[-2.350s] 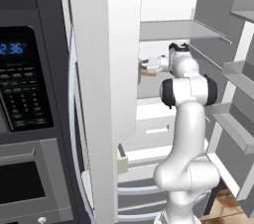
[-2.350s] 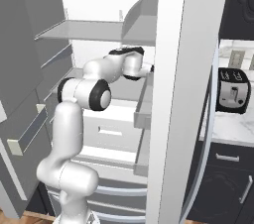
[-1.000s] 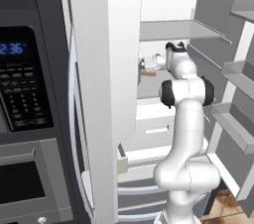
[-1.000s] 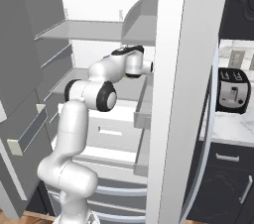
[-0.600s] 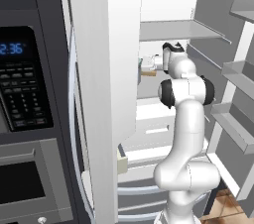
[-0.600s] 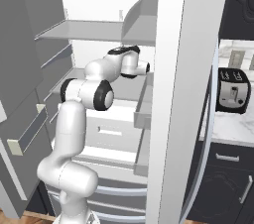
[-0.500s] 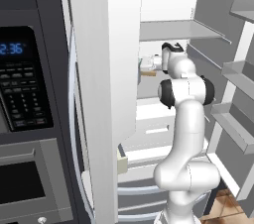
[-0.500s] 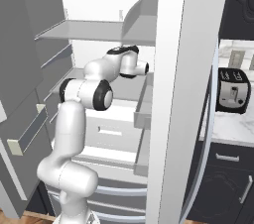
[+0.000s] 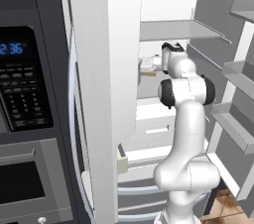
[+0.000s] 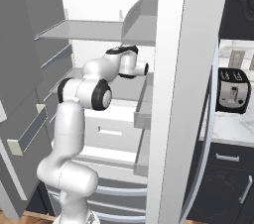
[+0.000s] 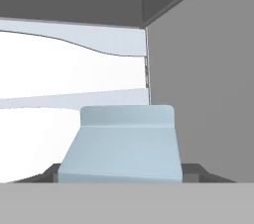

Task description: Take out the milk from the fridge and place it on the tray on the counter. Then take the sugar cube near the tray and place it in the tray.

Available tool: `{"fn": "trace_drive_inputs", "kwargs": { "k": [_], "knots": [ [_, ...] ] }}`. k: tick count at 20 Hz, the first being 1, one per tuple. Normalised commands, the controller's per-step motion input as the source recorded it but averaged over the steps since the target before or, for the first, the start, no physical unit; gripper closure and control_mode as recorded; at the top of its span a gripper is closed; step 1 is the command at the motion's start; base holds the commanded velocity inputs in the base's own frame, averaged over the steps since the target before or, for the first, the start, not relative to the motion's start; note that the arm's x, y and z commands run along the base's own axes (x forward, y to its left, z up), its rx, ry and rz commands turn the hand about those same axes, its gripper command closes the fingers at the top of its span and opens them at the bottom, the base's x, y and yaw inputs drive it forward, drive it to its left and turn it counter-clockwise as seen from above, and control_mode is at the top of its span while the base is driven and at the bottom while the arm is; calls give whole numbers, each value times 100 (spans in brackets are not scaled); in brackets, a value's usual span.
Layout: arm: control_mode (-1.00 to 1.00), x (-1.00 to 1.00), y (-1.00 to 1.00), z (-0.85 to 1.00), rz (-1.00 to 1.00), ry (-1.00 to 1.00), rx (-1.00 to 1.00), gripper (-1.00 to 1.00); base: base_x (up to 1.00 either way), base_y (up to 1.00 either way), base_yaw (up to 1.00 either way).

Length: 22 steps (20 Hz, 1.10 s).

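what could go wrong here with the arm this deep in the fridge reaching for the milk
1. The milk sits between the fingertips, but a firm clamp can't be confirmed, so it might slip on withdrawal.
2. A grey wall stands close beside the carton, inviting a scrape.
3. The fridge frame crowds the arm's exit.

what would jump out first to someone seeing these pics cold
The white arm stands out first, rising before the open fridge and reaching deep between its shelves. In the hand view, the pale blue-grey milk sits close up between the tool fingertips, though whether they clamp it cannot be told. Left of the fridge, the black oven panel's blue clock glows.
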Motion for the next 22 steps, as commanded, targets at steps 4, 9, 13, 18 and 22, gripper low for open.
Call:
{"fn": "trace_drive_inputs", "kwargs": {
  "k": [4, 9, 13, 18, 22],
  "knots": [
    [-100, -91, 1, 27, -1, -11, 0, 100, 0, 0, 0],
    [-100, -100, 31, 67, -6, -17, -3, 100, 0, 0, 0],
    [-100, -100, 31, 67, -12, -6, -6, 100, 0, 0, 0],
    [-100, -100, 25, 62, -14, 0, -5, 100, 0, 0, 0],
    [-100, -100, 21, 65, -16, 0, -8, 100, 0, 0, 0]
  ]
}}
